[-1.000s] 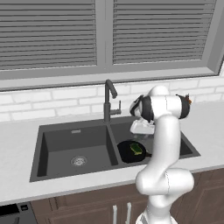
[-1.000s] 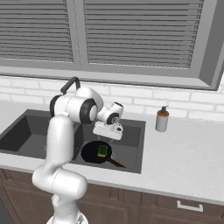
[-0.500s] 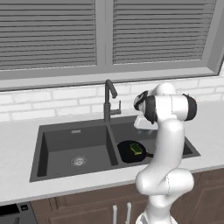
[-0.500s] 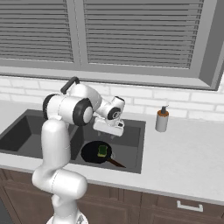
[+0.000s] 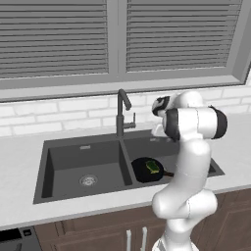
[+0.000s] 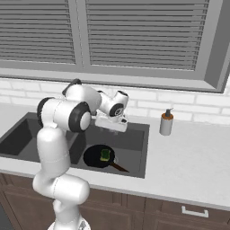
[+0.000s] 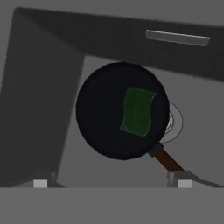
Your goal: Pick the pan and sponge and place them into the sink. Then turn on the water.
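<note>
Gripper (image 6: 111,129) is hanging open and empty above the sink's (image 6: 144,150) right basin, where pan (image 6: 98,157) is carrying sponge (image 6: 105,155); reaching for the faucet (image 5: 122,111) risks clipping its spout.

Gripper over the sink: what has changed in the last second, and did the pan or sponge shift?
The gripper has risen a little above the right basin, jaws open and empty. The pan stayed in the sink with the sponge lying in it. No water runs.

Matt black pan (image 7: 105,113); rough green-topped sponge (image 7: 138,111); matt grey sink (image 5: 63,159).
</note>
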